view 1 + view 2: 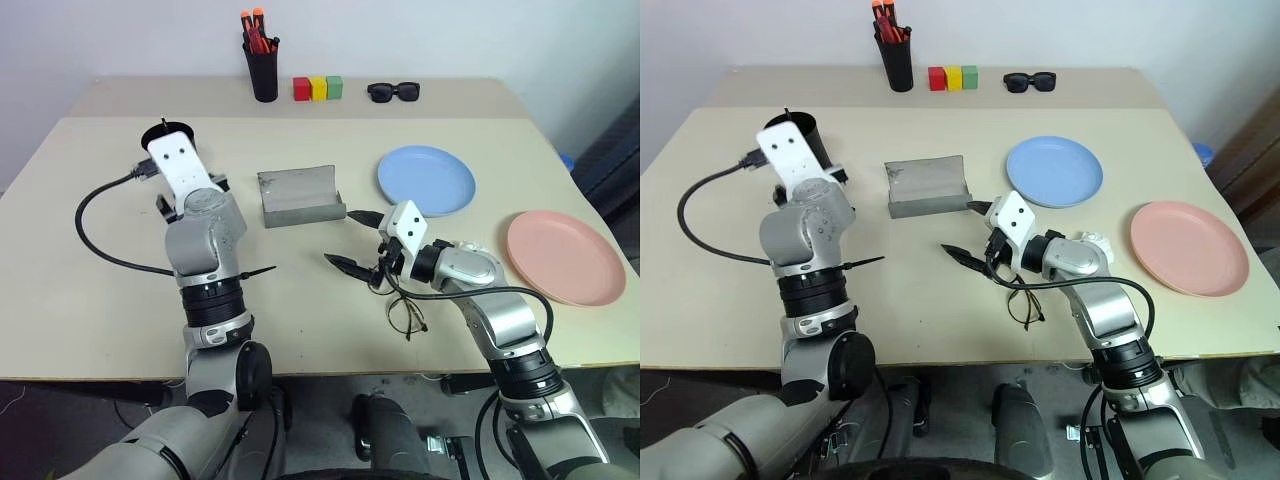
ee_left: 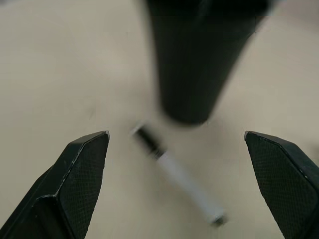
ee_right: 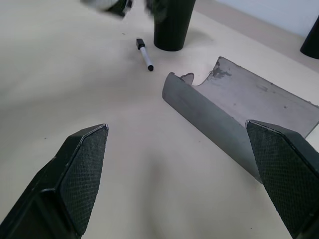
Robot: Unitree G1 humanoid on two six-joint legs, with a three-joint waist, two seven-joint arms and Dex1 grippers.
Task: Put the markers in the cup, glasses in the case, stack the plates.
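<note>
the left gripper (image 2: pixel 177 184) hangs in the upper left of the head view with its fingers (image 2: pixel 82 174) spread wide and nothing between them, pointing down at the white marker (image 2: pixel 177 177) that lies flat on the table (image 1: pixel 100 300) just beside the foot of the black cup (image 2: pixel 192 64). the cup stands upright, near the left end of the table's far side. the black marker with the red tip is not somewhere i can pick out, perhaps already down in the cup.

the step in hand looks like fetching that white marker. to do it well, i'd say the fingers should come down astride the barrel near its middle, crosswise to it, and keep clear of the cup so it isn't knocked over. the pen is round and could roll, so a slow close is wiser; then lift it, tip it upright and let go over the rim.

the right gripper (image 1: pixel 352 240) waits in the middle of the frame, fingers wide apart and empty. the glasses (image 1: pixel 404 312) lie on the table just under its wrist, near the front edge. the grey case (image 1: pixel 298 195) sits open beyond it, at centre. the blue plate (image 1: pixel 427 180) and the pink plate (image 1: pixel 564 256) rest apart on the right side, not yet stacked.
</note>
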